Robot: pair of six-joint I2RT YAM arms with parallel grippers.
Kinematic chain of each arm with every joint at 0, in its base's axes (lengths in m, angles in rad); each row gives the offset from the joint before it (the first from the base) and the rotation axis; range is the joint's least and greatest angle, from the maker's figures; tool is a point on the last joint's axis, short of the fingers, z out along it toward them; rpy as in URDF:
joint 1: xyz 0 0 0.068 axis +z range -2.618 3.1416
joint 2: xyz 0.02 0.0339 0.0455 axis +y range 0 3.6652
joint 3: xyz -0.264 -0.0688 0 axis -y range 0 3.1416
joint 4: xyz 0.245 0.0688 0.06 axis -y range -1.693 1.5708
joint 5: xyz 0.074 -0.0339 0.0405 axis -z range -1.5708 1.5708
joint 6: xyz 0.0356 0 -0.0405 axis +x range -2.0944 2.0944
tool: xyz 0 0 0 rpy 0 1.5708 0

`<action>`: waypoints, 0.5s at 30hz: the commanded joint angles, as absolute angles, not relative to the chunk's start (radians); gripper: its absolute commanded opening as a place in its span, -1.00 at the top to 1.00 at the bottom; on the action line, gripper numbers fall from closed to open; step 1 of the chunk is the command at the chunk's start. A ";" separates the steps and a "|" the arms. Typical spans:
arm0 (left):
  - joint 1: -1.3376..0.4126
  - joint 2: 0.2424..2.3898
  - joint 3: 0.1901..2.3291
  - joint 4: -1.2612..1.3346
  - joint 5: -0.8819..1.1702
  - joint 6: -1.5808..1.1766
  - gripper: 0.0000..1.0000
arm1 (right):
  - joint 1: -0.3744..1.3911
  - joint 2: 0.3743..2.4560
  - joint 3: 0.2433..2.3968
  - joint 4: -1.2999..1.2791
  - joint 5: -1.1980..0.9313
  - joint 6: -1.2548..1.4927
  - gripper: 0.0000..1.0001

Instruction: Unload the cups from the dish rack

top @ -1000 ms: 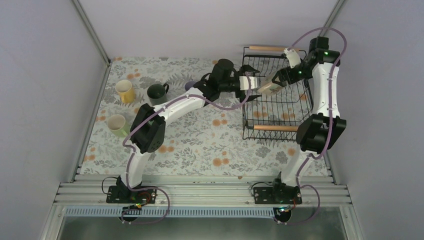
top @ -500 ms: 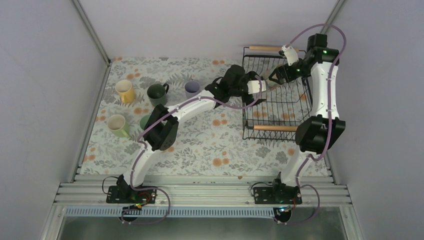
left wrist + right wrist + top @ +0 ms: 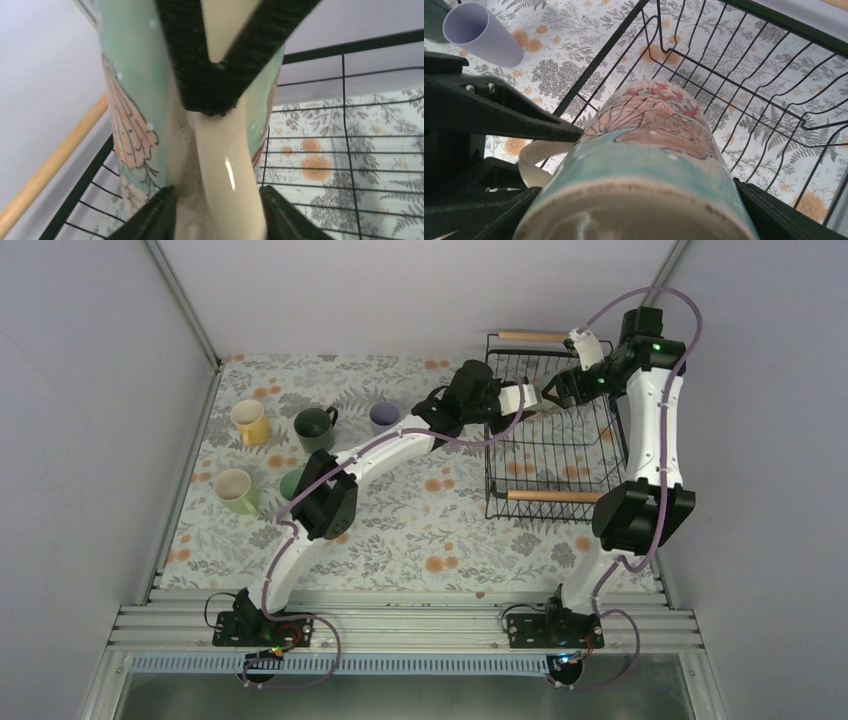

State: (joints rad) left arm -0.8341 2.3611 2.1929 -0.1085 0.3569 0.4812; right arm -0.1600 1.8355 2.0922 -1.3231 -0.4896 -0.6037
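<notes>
A beige cup point(image 3: 546, 401) painted teal and pink hangs on its side over the dish rack point(image 3: 550, 496), a black wire basket with wooden rod handles. My right gripper point(image 3: 556, 392) is shut on the cup's body point(image 3: 649, 150), one finger on each side. My left gripper point(image 3: 533, 399) reaches in from the left. Its fingers point(image 3: 160, 210) stand on either side of the cup's handle point(image 3: 227, 170), half closed, and I cannot tell whether they press it. The rack's floor point(image 3: 774, 75) below holds no cups in the visible part.
On the flowered table left of the rack stand a yellow cup point(image 3: 248, 422), a dark green cup point(image 3: 315, 427), a lavender cup point(image 3: 384, 417), an olive cup point(image 3: 234, 490) and a mint one point(image 3: 290, 483), half hidden by my left arm. Grey walls close in on both sides.
My left gripper has moved right to the cup, and its jaws have narrowed around the handle. The right gripper has lifted the cup slightly over the rack.
</notes>
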 commanded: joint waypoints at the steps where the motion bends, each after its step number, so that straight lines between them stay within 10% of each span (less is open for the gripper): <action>1: -0.841 2.412 2.233 -0.116 0.357 0.465 0.46 | -0.151 1.751 2.076 -1.285 -0.601 -0.611 0.46; 6: -0.842 2.408 2.234 -0.126 0.378 0.480 0.94 | -0.152 1.740 2.051 -1.284 -0.608 -0.615 0.46; 15: -0.845 2.357 2.191 -0.137 0.334 0.552 0.95 | -0.152 1.720 2.029 -1.282 -0.598 -0.618 0.04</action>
